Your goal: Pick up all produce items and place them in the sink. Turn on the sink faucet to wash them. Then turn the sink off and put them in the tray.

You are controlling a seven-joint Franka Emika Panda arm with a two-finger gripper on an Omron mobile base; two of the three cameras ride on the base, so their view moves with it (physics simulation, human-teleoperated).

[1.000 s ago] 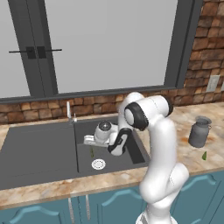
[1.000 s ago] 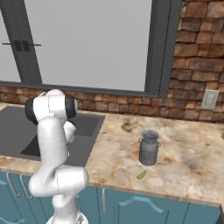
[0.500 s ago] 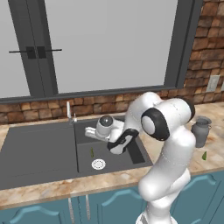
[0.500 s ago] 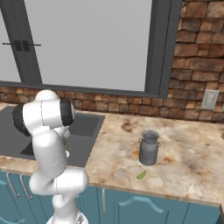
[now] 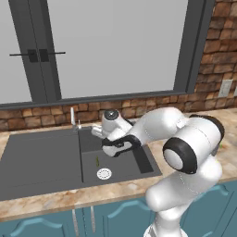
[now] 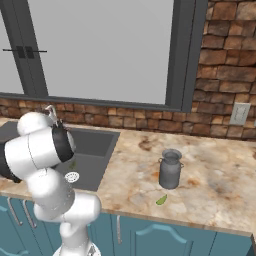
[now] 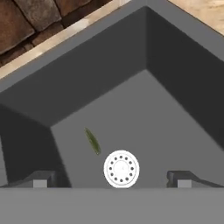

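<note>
Nearest me, 1 small yellow-green produce piece (image 6: 161, 200) lies on the counter's (image 6: 210, 190) front edge, just before the metal milk can (image 6: 170, 169), not yet picked up. Further in, the gripper (image 7: 113, 183) hangs empty over the sink (image 5: 46, 157) basin, fingers spread wide. Below it a slender dark green stalk (image 7: 92, 141) lies flat on the basin floor beside the white drain (image 7: 121, 169). Behind stands the faucet (image 5: 73, 118); I see no water running. So 1 of 2 is in; washing and traying remain.

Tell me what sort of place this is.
A rendered home kitchen, most likely: a dark sink with a faucet set in a stone counter, teal cabinets below, brick wall and window behind.
</note>
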